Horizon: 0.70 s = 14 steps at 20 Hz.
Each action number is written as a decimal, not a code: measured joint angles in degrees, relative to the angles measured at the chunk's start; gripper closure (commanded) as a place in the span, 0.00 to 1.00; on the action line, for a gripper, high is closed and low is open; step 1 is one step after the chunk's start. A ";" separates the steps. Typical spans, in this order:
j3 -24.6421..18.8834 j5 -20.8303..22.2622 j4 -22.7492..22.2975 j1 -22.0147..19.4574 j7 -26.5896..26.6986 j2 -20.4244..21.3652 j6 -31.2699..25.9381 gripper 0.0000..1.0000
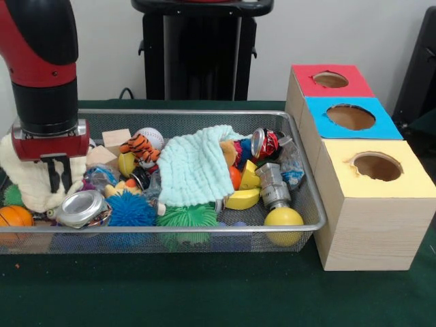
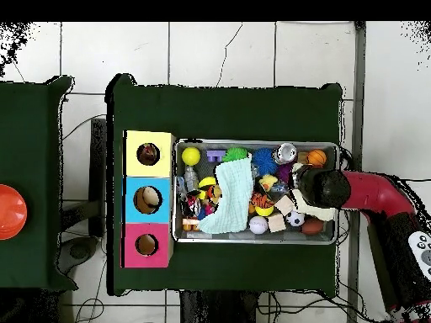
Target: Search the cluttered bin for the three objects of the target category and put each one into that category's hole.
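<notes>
The wire mesh bin (image 1: 204,230) is full of clutter; it also shows in the overhead view (image 2: 252,240). My gripper (image 1: 60,176) is at the bin's left end, lowered into a cream cloth (image 1: 27,187), and looks shut on it. In the overhead view my wrist (image 2: 324,187) hides the gripper above that cloth (image 2: 313,208). A small red and blue patch (image 1: 243,151) peeks out beside the mint cloth (image 1: 194,167); I cannot tell what it is. No speckled limp piece shows plainly. The yellow-topped box's hole (image 1: 377,166) (image 2: 149,154) is at the right, far from the gripper.
The blue-topped box (image 1: 350,116) and the red-topped box (image 1: 330,80) stand behind the yellow one. In the bin lie a green spiky ball (image 1: 187,216), a blue spiky ball (image 1: 129,210), a yellow ball (image 1: 283,218), a crushed red can (image 1: 266,143), a silver can (image 1: 83,208) and a tiger toy (image 1: 143,148).
</notes>
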<state>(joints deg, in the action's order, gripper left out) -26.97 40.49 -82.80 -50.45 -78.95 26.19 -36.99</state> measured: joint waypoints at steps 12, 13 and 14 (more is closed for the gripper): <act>0.31 -0.59 -1.29 2.04 0.00 3.70 -1.28 1.00; 0.58 -0.85 -1.97 3.19 0.00 5.21 -1.74 1.00; 0.67 -0.93 -2.19 3.57 0.00 5.68 -1.90 1.00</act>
<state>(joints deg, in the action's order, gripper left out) -26.30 39.57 -84.99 -46.88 -78.95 31.87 -38.88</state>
